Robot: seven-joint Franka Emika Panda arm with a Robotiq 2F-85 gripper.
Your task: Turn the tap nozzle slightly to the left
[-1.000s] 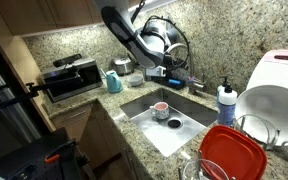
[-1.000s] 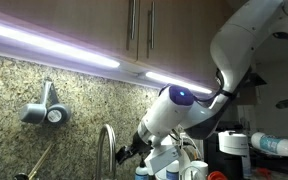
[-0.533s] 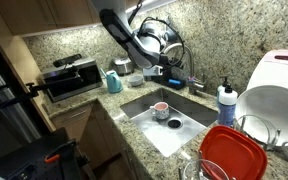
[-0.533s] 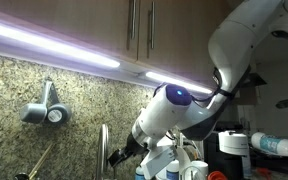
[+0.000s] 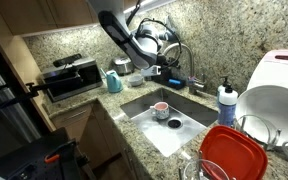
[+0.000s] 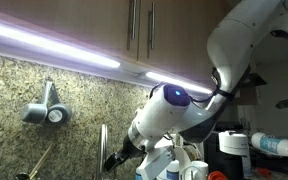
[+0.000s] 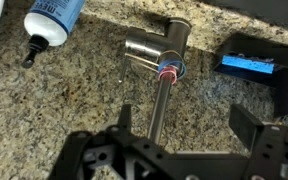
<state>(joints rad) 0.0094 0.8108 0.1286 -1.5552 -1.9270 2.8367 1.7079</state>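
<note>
The tap nozzle is a slim chrome gooseneck spout (image 5: 187,57) behind the sink, also seen in an exterior view (image 6: 103,146). In the wrist view its tube (image 7: 161,108) runs from the chrome base (image 7: 154,47) down between my fingers. My gripper (image 7: 184,125) is open and straddles the tube. The left finger lies right beside the tube; the right finger stands well apart. I cannot tell if the left finger touches it. The gripper shows in both exterior views (image 5: 160,71) (image 6: 115,160).
A steel sink (image 5: 189,126) holds a small cup (image 5: 161,108). A blue-labelled soap bottle (image 5: 225,99) stands on the granite counter, also in the wrist view (image 7: 52,18). A blue sponge (image 7: 246,64), a red lid (image 5: 234,155) and a dish rack (image 5: 274,105) are nearby.
The gripper has moved sideways with the spout between its fingers. The spout has swung a little, shifting leftward in the exterior view that faces the wall.
</note>
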